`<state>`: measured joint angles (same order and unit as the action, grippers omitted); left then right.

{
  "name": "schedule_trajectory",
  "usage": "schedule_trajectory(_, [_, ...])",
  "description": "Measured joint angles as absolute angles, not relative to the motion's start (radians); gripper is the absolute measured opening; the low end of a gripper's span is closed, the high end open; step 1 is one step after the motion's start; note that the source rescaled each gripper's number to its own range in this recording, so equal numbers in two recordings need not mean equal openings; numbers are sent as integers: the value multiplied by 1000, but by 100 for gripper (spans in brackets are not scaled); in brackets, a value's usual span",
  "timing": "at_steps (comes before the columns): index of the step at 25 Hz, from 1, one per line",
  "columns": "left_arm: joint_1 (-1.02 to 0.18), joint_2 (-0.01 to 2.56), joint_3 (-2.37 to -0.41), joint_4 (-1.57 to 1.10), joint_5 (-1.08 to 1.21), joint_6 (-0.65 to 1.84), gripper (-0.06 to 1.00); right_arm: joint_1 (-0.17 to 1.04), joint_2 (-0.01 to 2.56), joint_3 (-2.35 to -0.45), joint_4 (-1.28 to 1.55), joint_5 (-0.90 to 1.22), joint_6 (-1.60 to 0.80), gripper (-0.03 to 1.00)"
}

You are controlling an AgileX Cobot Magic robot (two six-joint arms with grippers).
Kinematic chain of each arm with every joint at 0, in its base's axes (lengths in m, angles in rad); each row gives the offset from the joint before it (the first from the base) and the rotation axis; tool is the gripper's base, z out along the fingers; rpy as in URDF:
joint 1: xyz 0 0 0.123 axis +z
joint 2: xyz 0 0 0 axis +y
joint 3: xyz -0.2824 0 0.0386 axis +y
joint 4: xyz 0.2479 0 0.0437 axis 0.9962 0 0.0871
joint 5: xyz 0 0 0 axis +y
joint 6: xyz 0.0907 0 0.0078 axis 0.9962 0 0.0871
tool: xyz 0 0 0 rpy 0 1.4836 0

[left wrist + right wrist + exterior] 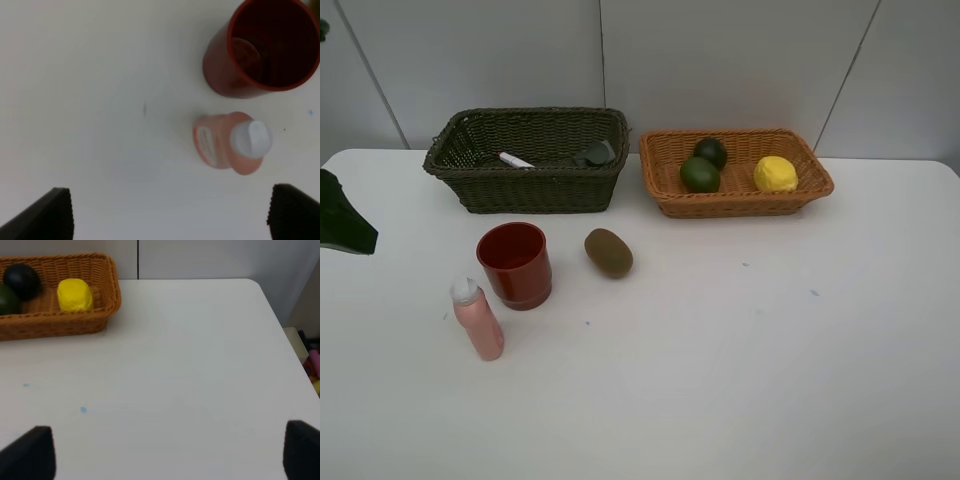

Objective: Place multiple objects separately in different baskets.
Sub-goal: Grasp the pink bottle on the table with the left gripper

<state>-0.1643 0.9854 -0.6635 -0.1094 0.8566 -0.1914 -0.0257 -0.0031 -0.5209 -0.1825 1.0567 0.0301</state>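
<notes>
The dark olive basket (pixel 535 188) holds the white marker (pixel 515 160) and the dark grey bottle (pixel 595 153). The orange-tan basket (pixel 740 205) holds the mangosteen (pixel 710 151), lime (pixel 700 174) and lemon (pixel 775 174). The red cup (pixel 514 264), brown kiwi (pixel 608 252) and pink spray bottle (pixel 477 320) stand on the table. My left gripper (pixel 175 215) is open and empty above the table beside the spray bottle (pixel 225 142) and cup (pixel 265 47). My right gripper (pixel 167 455) is open and empty, away from the orange-tan basket (pixel 60 322).
The white table (pixel 740 350) ends at a wall behind the baskets. Part of my left arm (pixel 340 215) shows at the left edge. The table's right edge and corner (pixel 260 290) show in the right wrist view, with clutter on the floor beyond.
</notes>
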Motion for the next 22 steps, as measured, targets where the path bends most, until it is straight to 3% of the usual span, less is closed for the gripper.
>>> schedule_trajectory(10, [-299,1176,-585,-158,677,-232,100,-26,-3,-521,-183,1056,30,100])
schedule_trajectory(22, [-337,1371,-603,-176,548,-246,100,-26,-3,-521,-183,1056,30,100])
